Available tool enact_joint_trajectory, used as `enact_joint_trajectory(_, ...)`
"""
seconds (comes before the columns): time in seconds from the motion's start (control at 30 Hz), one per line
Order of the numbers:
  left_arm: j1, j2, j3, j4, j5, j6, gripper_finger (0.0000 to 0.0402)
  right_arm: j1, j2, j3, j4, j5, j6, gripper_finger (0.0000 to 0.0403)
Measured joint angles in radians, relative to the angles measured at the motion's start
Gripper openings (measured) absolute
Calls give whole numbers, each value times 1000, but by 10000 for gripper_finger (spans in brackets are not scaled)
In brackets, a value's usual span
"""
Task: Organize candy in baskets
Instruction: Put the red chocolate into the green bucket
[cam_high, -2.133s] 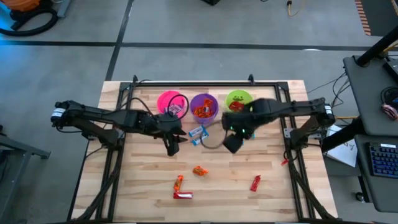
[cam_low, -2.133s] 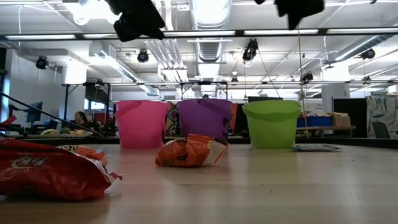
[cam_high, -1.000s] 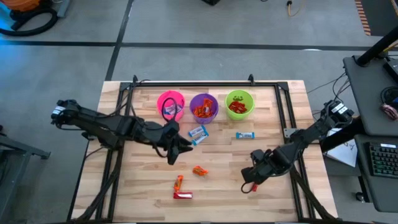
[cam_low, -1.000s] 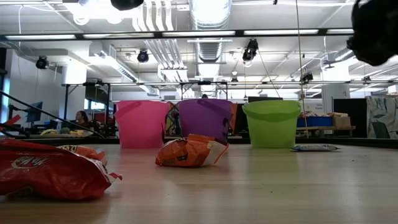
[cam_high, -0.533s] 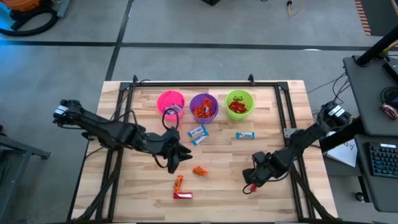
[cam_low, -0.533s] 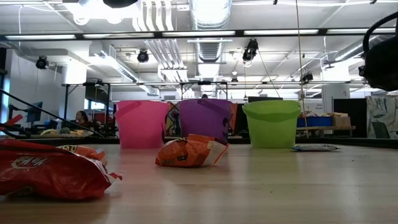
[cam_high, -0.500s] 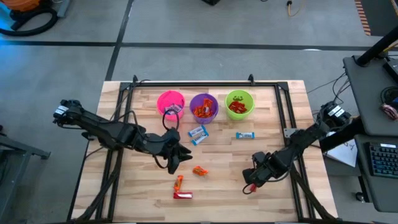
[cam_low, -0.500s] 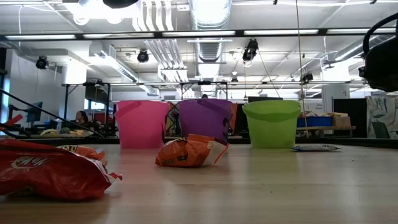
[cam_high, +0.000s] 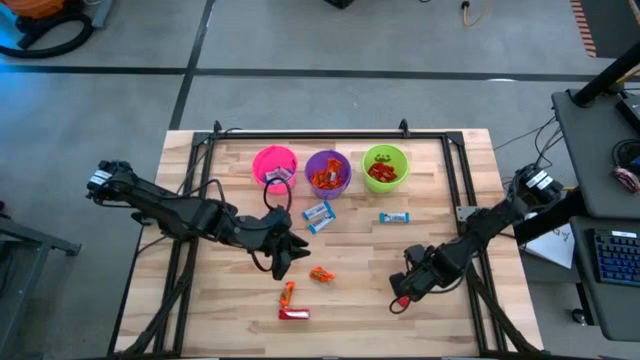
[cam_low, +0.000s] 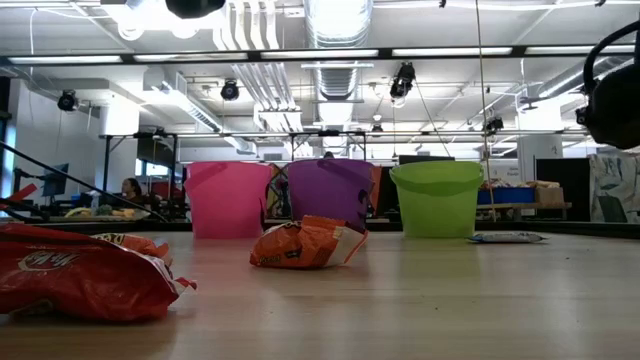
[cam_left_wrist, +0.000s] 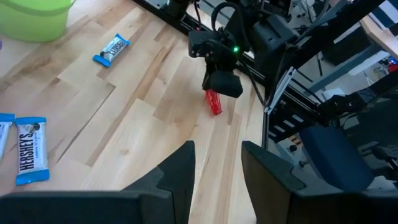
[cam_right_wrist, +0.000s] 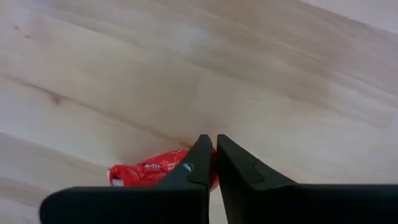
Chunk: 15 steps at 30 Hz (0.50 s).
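Right wrist view: pincer (cam_right_wrist: 210, 163) nearly closed over red candy (cam_right_wrist: 146, 173).

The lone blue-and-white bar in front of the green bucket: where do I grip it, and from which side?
Grip the blue-and-white bar at its middle, across its short width, coming straight down from above. It lies flat on the table, lengthwise left to right in the high view. Bare wood lies along both long edges, so the fingers should fit there. The green bucket stands apart from it.
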Motion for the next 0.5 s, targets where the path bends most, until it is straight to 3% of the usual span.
enact_joint_trajectory(0.2, 0, -3, 0, -14, -1, 3, 115, -2, -37, 35, -4, 64, -25, 13)
enact_joint_trajectory(0.5, 12, -3, -1, -87, -2, 4, 115, -48, -108, 174, -5, 326, -212, 12)
